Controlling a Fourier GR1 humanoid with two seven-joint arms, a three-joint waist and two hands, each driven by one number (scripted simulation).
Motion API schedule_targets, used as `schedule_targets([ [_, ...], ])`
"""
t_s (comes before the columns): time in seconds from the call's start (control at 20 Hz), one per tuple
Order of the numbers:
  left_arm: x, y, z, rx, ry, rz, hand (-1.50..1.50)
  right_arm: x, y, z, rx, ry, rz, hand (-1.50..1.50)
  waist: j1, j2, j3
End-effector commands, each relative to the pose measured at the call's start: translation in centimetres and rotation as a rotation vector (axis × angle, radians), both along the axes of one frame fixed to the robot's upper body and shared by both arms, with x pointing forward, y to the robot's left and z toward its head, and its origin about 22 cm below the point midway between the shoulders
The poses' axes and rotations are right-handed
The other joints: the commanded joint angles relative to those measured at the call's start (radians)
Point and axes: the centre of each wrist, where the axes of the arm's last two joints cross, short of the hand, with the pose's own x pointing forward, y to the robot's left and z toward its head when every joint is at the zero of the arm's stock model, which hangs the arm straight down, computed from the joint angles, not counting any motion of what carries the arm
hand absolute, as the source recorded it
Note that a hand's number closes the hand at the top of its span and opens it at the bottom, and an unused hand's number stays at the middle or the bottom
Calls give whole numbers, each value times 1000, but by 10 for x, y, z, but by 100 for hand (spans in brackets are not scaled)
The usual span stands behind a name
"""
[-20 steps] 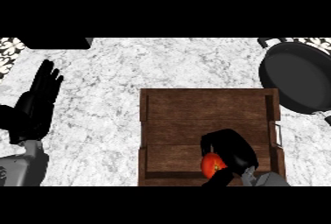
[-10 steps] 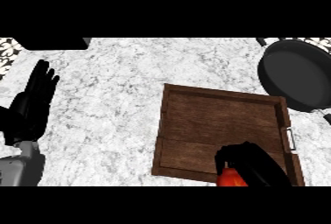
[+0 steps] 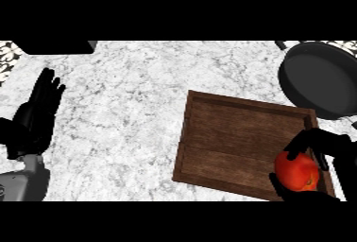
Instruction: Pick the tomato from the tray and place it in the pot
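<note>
1. Head view shows the right hand (image 3: pixel 322 147) at the near right, its black fingers and thumb curled round the tomato (image 3: pixel 297 171) and pinching it from the far and near sides.
2. The tomato is red with an orange patch, and most of its left face shows between the fingers. It sits in the hand over the near right corner of the tray (image 3: pixel 237 137); whether it touches the wood cannot be told.
3. The tray is a brown wooden one with a raised rim, lying on the table (image 3: pixel 132 90) right of the middle. It is turned askew, so its edges run at a slant to the table's edges and its far left corner points toward the middle of the table.
4. A small pale handle on the tray's right side is hidden behind the hand.
5. The pot (image 3: pixel 319 78) is a dark round vessel at the far right, partly cut by the view's right edge. Its near rim lies just beside the tray's far right corner, and a short handle sticks out at its far side.
6. The left hand (image 3: pixel 36 116) rests at the left edge, fingers straight and pointing away, holding nothing, with its grey forearm (image 3: pixel 22 185) below it.
7. A dark block (image 3: pixel 55 46) shows at the far left corner of the white marbled table.
</note>
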Motion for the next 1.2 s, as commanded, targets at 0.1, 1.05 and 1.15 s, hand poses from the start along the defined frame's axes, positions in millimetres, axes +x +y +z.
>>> schedule_targets([
  [0.1,14,-9,20,2,-10,1,0,12,-62,26,69,-126,-160,150,9,3,1],
  [1.05,4,-9,5,5,-11,-45,0,137,-152,-6,117,-103,-294,150,41,10,1],
  [1.15,10,-12,20,-2,-27,-51,0,125,-164,-3,-116,-145,-397,150,52,15,2],
])
